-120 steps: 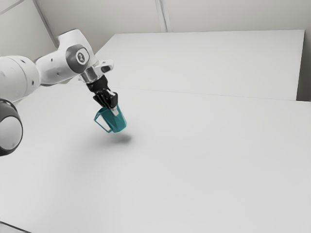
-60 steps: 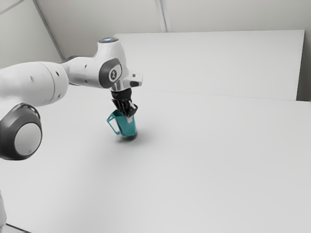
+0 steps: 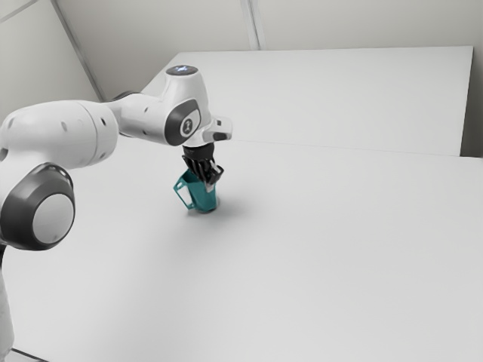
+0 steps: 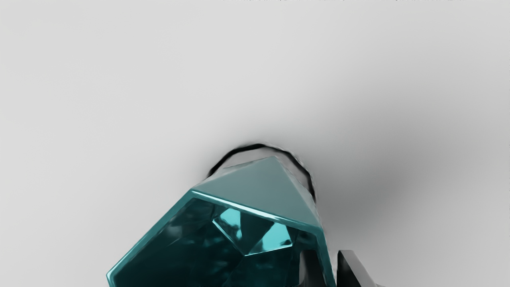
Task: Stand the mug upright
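Table (image 3: 324, 264) under our mug (image 3: 204, 198), which is mouth up with a slight lean; we can't confirm it's seated. Our gripper (image 4: 328, 255) looks pinched on its wall (image 4: 330, 269), one finger (image 4: 310, 269) inside, one out. We'd want the base level and fully supported before any release, then part the fingers gently.

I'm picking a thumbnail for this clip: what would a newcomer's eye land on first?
Probably the teal mug, the one strong color against the pale table, with its handle toward the exterior view's left. Next comes the big white arm, reaching in from that view's left. Up close, the black gripper straddles the mug's wall, one finger inside and one outside.
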{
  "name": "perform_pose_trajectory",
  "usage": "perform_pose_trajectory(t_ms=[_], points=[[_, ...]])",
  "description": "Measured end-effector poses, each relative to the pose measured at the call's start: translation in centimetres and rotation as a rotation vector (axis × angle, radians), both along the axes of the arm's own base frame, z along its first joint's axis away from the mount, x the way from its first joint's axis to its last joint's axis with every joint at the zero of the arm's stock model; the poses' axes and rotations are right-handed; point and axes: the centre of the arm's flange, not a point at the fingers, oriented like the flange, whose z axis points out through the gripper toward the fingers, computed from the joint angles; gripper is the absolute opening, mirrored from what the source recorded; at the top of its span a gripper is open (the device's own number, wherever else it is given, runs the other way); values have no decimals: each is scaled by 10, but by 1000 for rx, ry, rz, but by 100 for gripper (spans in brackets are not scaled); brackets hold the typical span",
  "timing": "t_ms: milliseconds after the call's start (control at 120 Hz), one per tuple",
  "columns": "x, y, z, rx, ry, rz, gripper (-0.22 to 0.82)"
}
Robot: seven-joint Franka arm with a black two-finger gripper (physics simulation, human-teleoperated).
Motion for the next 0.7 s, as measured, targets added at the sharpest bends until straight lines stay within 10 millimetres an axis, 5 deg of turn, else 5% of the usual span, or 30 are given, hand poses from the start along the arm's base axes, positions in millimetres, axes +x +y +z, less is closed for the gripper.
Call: perform_pose_trajectory(t_ms=[150, 308, 575, 700], points=[[0, 1, 9, 1, -15, 4, 28], [-2, 2, 36, -3, -54, 5, 45], [-55, 15, 168, -62, -195, 20, 56], [-73, 22, 202, -75, -198, 34, 58]])
